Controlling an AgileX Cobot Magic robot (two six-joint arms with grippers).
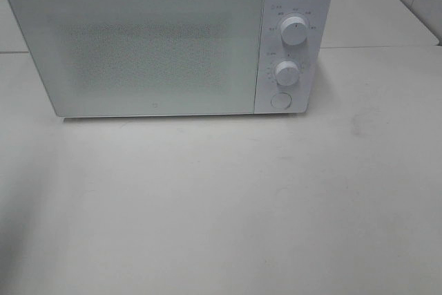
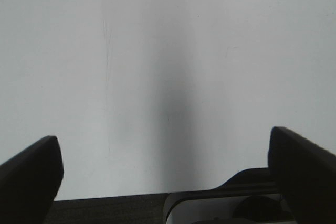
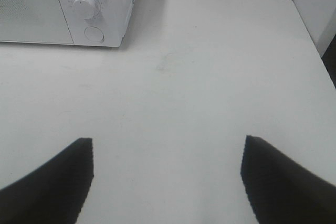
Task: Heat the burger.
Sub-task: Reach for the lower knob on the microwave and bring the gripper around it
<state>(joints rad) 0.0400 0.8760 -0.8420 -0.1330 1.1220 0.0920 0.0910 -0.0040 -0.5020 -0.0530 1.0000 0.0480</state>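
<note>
White microwave (image 1: 166, 39) sits at the back of the white tabletop (image 1: 221, 212), front facing the exterior camera. Its door (image 1: 138, 46) is shut, and the frosted, speckled panel is not see-through. The control strip is on the right side of the microwave: upper knob (image 1: 295, 32), lower knob (image 1: 286, 72) under it, round button (image 1: 280, 99) lowest. A faint grey smudge (image 1: 356, 124) marks the tabletop to the right of the microwave.

The burger shows in no view, so its place cannot be told.

Neither arm shows in the exterior view.

Left claw (image 2: 163, 135): both dark fingers (image 2: 31, 177) stand wide apart with nothing between them. It hangs over a plain white surface with a soft grey shadow band down the middle. A dark strip and a white-and-black part (image 2: 226, 205) sit at the frame edge by the fingers; what that part is cannot be told.

Right claw (image 3: 167, 139): jaws are also apart, the dark fingers (image 3: 283, 182) holding nothing, with bare tabletop (image 3: 210, 77) between them. It points toward the microwave's right front corner (image 3: 113, 19) but stays well apart from it. That view catches the lower knob (image 3: 85, 4) and the round button (image 3: 94, 34). The same smudge (image 3: 165, 64) lies between the claw and the microwave.
</note>
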